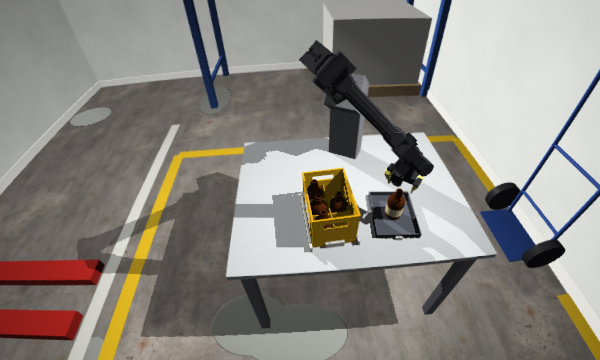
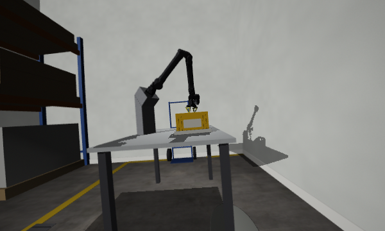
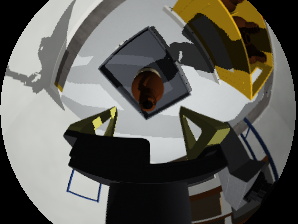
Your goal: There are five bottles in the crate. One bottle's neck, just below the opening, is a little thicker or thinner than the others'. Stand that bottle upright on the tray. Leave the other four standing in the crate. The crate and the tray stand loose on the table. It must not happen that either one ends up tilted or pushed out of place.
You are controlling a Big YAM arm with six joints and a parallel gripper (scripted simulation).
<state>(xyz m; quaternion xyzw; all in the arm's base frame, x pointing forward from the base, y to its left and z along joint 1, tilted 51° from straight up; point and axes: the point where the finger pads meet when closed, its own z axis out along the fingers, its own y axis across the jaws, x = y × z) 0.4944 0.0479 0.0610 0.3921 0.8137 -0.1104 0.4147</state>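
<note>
A brown bottle (image 1: 395, 204) stands upright on the dark tray (image 1: 396, 220), to the right of the yellow crate (image 1: 328, 206). In the wrist view the bottle (image 3: 149, 90) is seen from above, in the middle of the tray. My gripper (image 1: 402, 183) is open and empty, above the bottle and clear of it; its yellow-tipped fingers stand wide apart. Several brown bottles (image 1: 325, 200) stand in the crate. In the exterior view the crate (image 2: 192, 120) hides the tray and the bottle, and my gripper (image 2: 191, 109) hangs just above the crate's top edge.
The grey robot pedestal (image 1: 346, 117) stands at the table's back edge. A blue hand truck (image 1: 550, 200) stands on the floor to the right of the table. The crate (image 3: 226, 30) lies to the upper right in the wrist view.
</note>
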